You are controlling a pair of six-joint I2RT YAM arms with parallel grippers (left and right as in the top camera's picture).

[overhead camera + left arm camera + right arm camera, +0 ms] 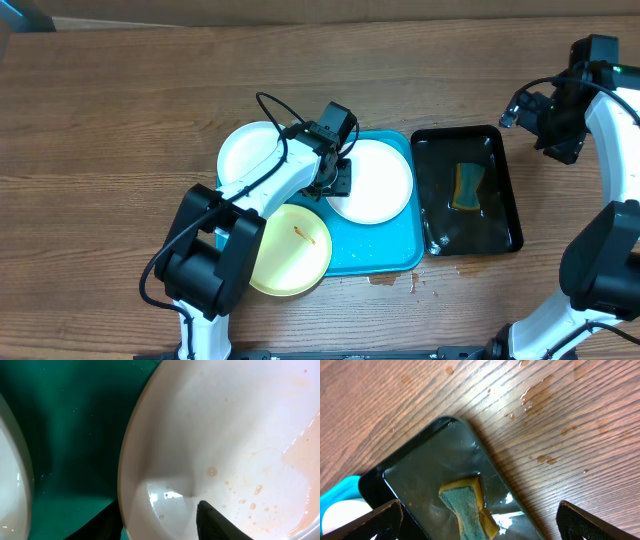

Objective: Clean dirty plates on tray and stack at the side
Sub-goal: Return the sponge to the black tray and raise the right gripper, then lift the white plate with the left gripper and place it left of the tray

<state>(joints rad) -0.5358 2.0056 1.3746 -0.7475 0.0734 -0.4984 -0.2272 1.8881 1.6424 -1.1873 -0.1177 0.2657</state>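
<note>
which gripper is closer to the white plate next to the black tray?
Left. The left gripper is at the white plate's left rim, fingers either side of it. The right gripper hangs beyond the black tray's far right corner, well clear.

The worktop point(120, 90) is seen as matt brown wood with a marked grain, spotted with wet drops. The tray point(390, 245) is shown in smooth turquoise plastic. Right of the tray, a black tray point(455, 131) is seen glossy and wet, with a sponge point(467, 186) of yellow foam, rough green on one face. On the tray, the white plate point(370, 180) is seen smooth and glossy, flecked with brownish droplets.
</note>
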